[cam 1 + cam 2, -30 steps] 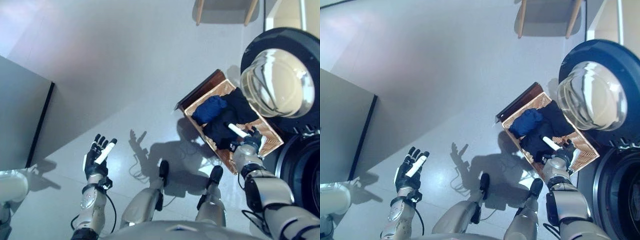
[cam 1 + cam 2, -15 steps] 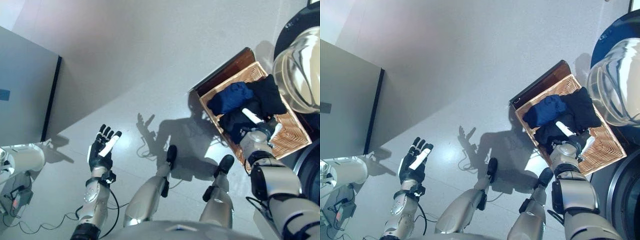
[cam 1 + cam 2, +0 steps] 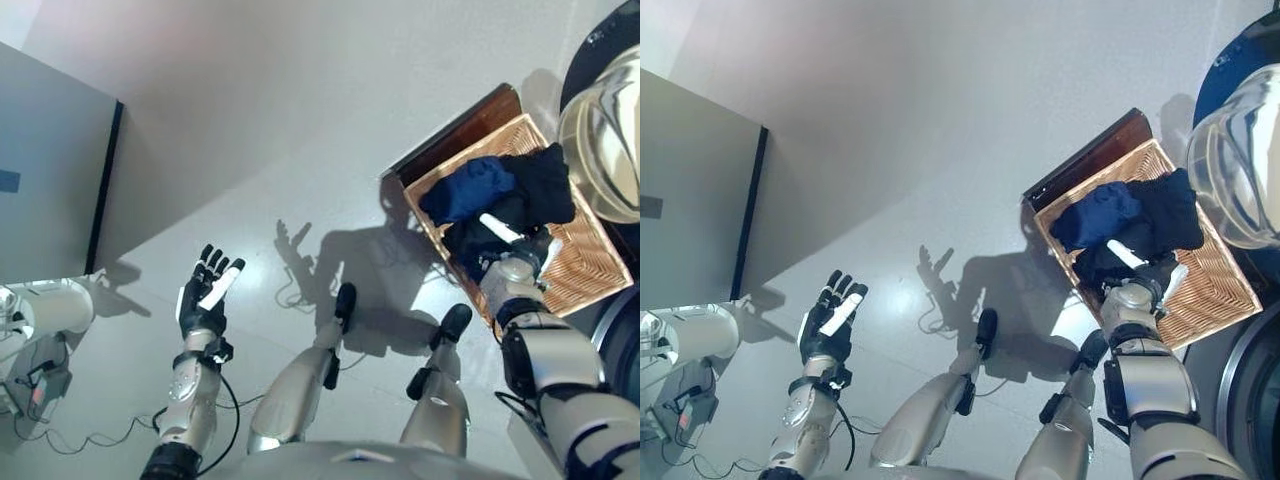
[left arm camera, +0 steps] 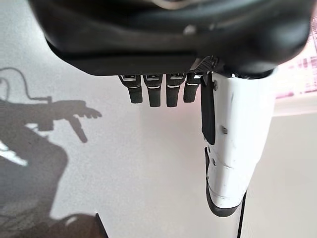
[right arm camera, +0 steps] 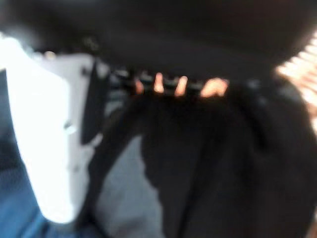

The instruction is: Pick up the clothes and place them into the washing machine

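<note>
1. Basket [image 3: 1215, 290] — wicker, on the floor at our right, beside the washer [image 3: 610, 140] with its glass door.
2. Clothes — a blue piece [image 3: 1098, 215] and a black piece [image 3: 1165, 205] heaped in the basket's far half, with dark cloth [image 3: 1102, 265] nearer us; all of it lies in the basket, none in the washer.
3. Right robot hand [image 3: 1133, 290] — down in the basket, on or at the near dark cloth, white thumb pointing toward the blue piece. The wrist view shows dark cloth right against it; its fingers are spread, not pinching.
4. Left robot hand [image 3: 203, 300] — well apart over bare floor at our left, palm facing inward, fingers straight and spread, holding nothing.
5. Key relation — the heap lies directly under and just beyond the right robot hand, running along the basket's short axis, away from us toward the washer. The right arm is plainly the nearer; we judge the grasp is its job.
</note>
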Controlling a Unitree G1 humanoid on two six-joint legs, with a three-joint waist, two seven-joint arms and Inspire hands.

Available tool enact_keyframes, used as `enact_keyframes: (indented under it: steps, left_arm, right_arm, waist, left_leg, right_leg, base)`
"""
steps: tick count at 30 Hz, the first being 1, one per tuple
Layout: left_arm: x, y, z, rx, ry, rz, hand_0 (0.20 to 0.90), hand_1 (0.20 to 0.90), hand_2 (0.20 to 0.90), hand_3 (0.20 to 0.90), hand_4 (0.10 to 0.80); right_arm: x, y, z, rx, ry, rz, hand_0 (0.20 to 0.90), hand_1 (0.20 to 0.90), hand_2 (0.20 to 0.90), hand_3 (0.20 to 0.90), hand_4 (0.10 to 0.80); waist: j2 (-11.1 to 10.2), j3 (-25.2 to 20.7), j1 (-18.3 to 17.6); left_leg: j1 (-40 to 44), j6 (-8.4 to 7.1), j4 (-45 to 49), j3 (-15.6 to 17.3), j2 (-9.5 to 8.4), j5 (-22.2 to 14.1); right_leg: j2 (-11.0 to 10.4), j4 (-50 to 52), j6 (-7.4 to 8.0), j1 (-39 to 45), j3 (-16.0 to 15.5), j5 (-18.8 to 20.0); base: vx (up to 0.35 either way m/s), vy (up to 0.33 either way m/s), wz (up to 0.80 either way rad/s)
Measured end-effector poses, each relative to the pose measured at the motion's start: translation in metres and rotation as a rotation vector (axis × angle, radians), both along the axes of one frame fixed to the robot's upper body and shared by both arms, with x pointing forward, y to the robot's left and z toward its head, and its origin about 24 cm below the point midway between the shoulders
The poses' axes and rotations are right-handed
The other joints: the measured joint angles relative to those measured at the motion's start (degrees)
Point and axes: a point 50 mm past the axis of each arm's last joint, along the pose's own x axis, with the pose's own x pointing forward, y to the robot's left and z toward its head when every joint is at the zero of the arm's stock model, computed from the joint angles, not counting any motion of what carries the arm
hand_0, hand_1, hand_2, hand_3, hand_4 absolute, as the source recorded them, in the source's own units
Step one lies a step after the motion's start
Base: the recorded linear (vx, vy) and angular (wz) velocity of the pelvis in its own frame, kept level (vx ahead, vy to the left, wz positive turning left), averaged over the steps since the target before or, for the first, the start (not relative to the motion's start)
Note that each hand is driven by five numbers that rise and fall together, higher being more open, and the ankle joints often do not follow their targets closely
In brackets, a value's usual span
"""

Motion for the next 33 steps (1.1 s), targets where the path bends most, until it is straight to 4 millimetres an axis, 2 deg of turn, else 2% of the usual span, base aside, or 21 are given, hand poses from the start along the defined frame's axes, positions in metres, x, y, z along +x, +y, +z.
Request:
enact_keyframes:
  steps: [4, 9, 21, 33]
  left_arm:
    - [0.001, -0.004, 0.0, -0.002, -0.004, -0.017, 0.9, 0.9, 0.9, 0.9, 0.8]
    - [0.002, -0.005, 0.001, -0.003, -0.008, -0.025, 0.9, 0.9, 0.9, 0.9, 0.8]
    - [0.007, -0.006, 0.004, -0.002, -0.026, -0.028, 0.9, 0.9, 0.9, 0.9, 0.8]
    - [0.007, -0.003, 0.004, 0.003, -0.016, -0.003, 0.9, 0.9, 0.9, 0.9, 0.8]
  right_arm:
    - [-0.001, -0.006, 0.003, -0.033, 0.008, 0.009, 0.2, 0.2, 0.2, 0.2, 0.3]
    - [0.001, -0.004, 0.005, -0.05, 0.013, 0.043, 0.2, 0.2, 0.2, 0.2, 0.3]
    - [0.002, -0.004, 0.005, -0.064, 0.02, 0.068, 0.2, 0.2, 0.2, 0.2, 0.3]
    - [-0.013, -0.001, -0.013, 0.08, -0.075, -0.011, 0.2, 0.2, 0.2, 0.2, 0.3]
  waist:
    - [0.47, 0.2, -0.02]
    - [1.04, 0.16, 0.3]
    - [0.97, 0.22, 1.08]
    - [-0.43, 1.22, -1.96]
  left_leg:
    - [0.0, -0.01, 0.0, -0.01, 0.02, 0.0]
    - [0.0, -0.01, 0.0, 0.05, 0.02, 0.01]
    - [0.31, 0.01, 0.01, 0.22, 0.0, 0.03]
    - [2.77, 0.01, 0.0, 1.68, -0.01, 0.02]
  right_leg:
    - [0.02, 0.0, 0.0, -0.02, 0.02, 0.0]
    - [0.03, 0.0, 0.0, -0.01, 0.01, 0.0]
    - [0.04, 0.02, 0.02, 0.42, 0.02, 0.02]
    - [0.05, 0.01, 0.15, 2.14, 1.71, 0.14]
  base:
    - [0.0, 0.0, 0.0]
    - [0.0, 0.0, 0.0]
    - [0.011, -0.002, -0.03]
    - [-0.002, -0.006, -0.09]
